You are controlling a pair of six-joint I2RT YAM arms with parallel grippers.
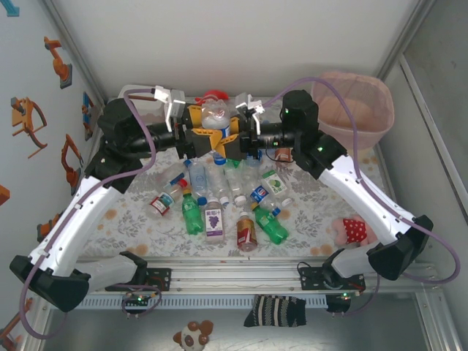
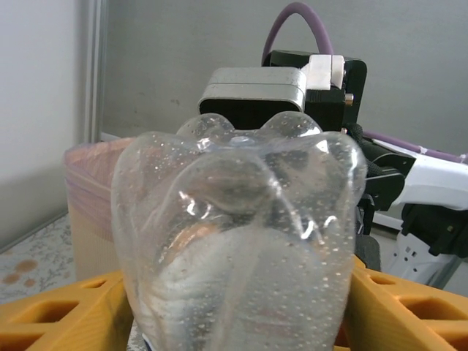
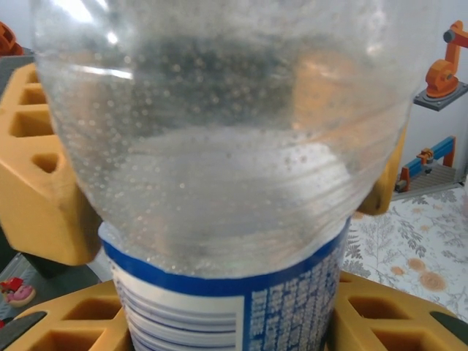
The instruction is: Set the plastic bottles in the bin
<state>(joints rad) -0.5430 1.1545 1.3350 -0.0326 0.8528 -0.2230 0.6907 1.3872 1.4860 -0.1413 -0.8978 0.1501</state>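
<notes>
Table (image 1: 131,212): covered by a leaf-patterned cloth, with both arms reaching over it from the near edge.
Bin (image 1: 380,110): a pale pink basket with a bag liner, standing at the far right corner, well apart from both grippers.
Plastic bottles (image 1: 219,197): a loose heap lying on the cloth at mid-table, below the two grippers and touched by neither.
Left gripper (image 1: 203,130): raised above the heap and meeting the other gripper. Its yellow fingers (image 2: 51,314) stand one on each side of the clear bottle's lower body, close against it. I cannot tell whether they press it or stand slack.
Right gripper (image 1: 232,135): facing the left one, with its fingers (image 3: 395,314) closed against both sides of the bottle's labelled part.
Clear bottle (image 1: 217,117): held off the table between the two grippers, left of the bin and not over it.
Blue label (image 3: 234,307): wraps the bottle between the right fingers.
Red toy (image 1: 212,95): on the table beyond the bottle.
</notes>
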